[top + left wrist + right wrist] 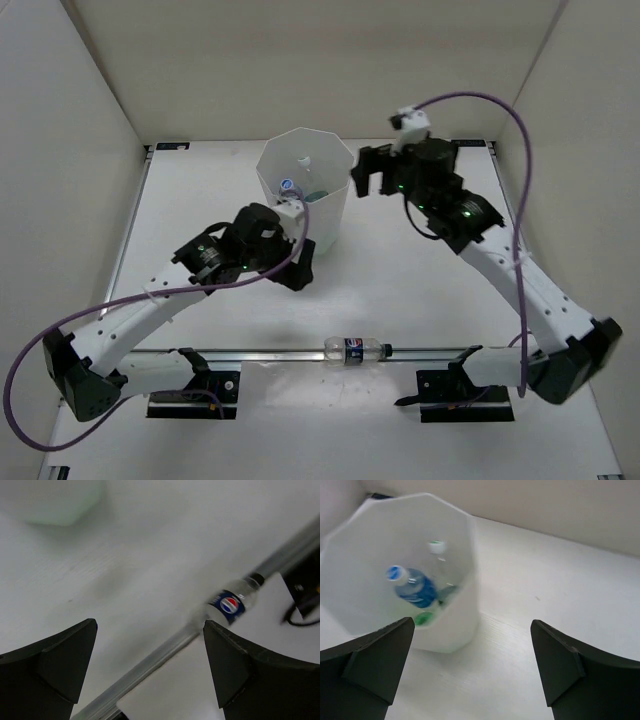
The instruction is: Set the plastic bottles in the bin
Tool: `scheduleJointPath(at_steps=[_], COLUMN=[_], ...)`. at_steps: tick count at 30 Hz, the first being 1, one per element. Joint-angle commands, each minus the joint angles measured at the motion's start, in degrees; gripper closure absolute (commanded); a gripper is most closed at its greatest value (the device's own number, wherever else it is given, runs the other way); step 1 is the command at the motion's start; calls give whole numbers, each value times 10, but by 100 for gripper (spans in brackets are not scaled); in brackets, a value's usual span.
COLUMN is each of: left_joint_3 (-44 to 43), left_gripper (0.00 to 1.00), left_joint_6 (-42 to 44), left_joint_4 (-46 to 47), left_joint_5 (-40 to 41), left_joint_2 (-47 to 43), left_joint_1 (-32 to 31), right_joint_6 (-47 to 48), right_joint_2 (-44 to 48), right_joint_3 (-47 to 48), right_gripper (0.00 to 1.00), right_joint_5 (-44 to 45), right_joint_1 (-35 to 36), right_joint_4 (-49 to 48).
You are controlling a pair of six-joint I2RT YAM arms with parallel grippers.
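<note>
1. top external view first: the bin [330, 215] stands upright toward the back middle of the table [420, 290], with its mouth open to the top.
2. your left gripper [300, 268] is raised, just beside the bin's near wall. in the left wrist view its jaws [150, 625] are spread wide, with only bare table between them, so that hand is released and empty.
3. your right gripper [372, 180] hangs just to the right of the bin, about level with the rim. in the right wrist view its jaws [472, 621] also stand wide apart with nothing in them: let go, not grasping.
4. look into the bin [455, 625] through the right wrist camera. the blue-label bottle [415, 591] leans inside with its blue cap up and to the left. behind it is a clear bottle [437, 555] with a pale green-topped cap.
5. a green shape [424, 618] lies low against the bin's near wall. it is too blurred and too hidden for you to tell more.
6. the blue-red label bottle [356, 348] is still outside the bin. it lies on its side along the metal rail [260, 352] near the front edge, between the two arm bases.
7. that bottle is well apart from the bin and from both grippers. in the left wrist view you see it [231, 604] beyond the right finger, with its dark cap pointing up along the rail [150, 662].
</note>
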State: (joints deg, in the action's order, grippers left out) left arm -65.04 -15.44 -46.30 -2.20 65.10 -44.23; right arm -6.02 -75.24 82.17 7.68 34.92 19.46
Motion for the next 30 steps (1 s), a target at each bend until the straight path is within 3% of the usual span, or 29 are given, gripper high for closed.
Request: scheduleJointPath(at_steps=[1, 6, 9, 12, 17, 21, 26, 30], left_joint_3=[8, -15, -13, -2, -28, -37, -41, -47], left_gripper=[2, 1, 2, 1, 1, 2, 1, 17], left_joint_6=[21, 47, 50, 53, 75, 86, 90, 81], left_joint_4=[68, 89, 93, 104, 92, 90, 101, 105], left_joint_5=[-83, -105, -111, -106, -65, -14, -23, 1], left_joint_2=[45, 153, 183, 211, 280, 317, 354, 354], left_joint_1=[-84, -204, -233, -253, -284, -296, -301, -303], right_joint_6=[-86, -88, -90, -78, -59, -53, -52, -50], right_joint_2=[85, 176, 202, 231, 252, 264, 265, 279], right_joint_3=[-89, -187, -232, -273, -314, -332, -346, -350], right_gripper=[1, 0, 0, 1, 1, 1, 1, 1], right_joint_5=[3, -36, -104, -140, -158, -133, -142, -166], right_joint_1=[-83, -213, -328, -400, -426, -397, -409, -427], right_joint_4=[46, 111, 153, 157, 167, 167, 166, 154])
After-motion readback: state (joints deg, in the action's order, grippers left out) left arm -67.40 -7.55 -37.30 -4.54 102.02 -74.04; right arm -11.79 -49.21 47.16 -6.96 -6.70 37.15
